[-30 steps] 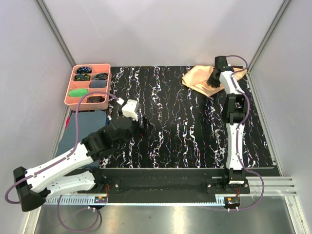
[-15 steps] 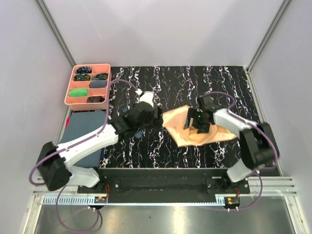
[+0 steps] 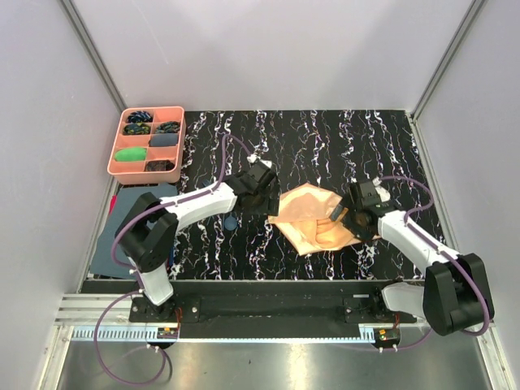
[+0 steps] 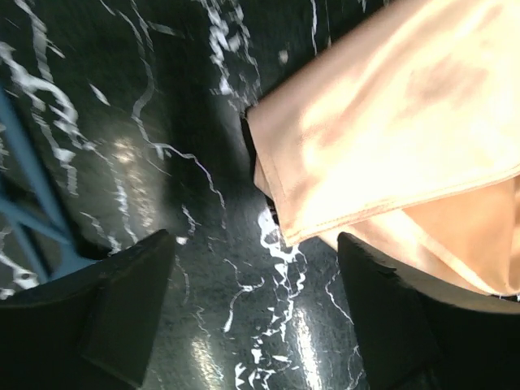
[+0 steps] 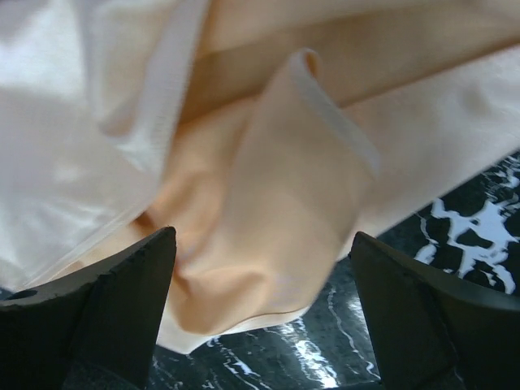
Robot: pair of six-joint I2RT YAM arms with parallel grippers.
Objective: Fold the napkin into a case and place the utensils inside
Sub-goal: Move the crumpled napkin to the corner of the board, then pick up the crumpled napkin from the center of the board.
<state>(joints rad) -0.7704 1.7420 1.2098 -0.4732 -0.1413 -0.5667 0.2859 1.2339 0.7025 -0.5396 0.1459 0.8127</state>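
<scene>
Rumpled napkin on marbled table, left fingers and right fingers both spread, empty.

The napkin, shiny peach-orange, lies crumpled in loose overlapping layers on the table, near its middle toward the near edge, with one hemmed fold standing up in a loop. A dark blue utensil lies near its left side, apart from it and partly hidden.
</scene>
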